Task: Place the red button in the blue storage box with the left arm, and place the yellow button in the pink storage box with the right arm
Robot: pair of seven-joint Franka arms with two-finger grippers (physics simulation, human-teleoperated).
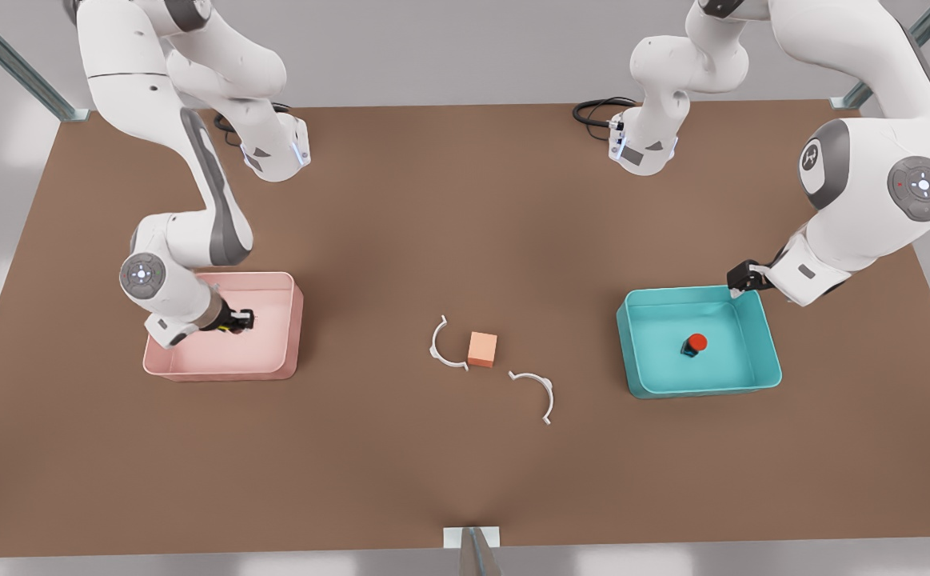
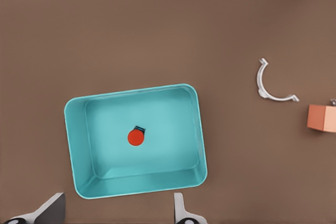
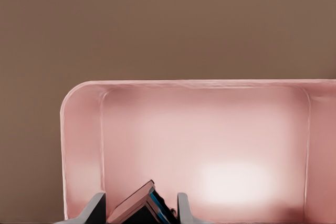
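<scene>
Red button [image 1: 697,342] lies in blue box [image 1: 760,328], left tool [image 2: 118,211] released above; right tool [image 1: 237,320] grasps yellow button [image 3: 140,205] inside pink box [image 1: 293,316], unreleased.

Red button [image 1: 697,343] lying inside blue storage box [image 1: 760,336]; pink storage box [image 1: 293,320] on table.

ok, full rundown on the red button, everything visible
The small round red button has a glossy red cap on a dark, bluish-black base that pokes out at one side. It sits near the middle of the floor of the teal-blue plastic storage box, well clear of every wall. Nothing grips it; the left pincer hangs open above the box.
</scene>
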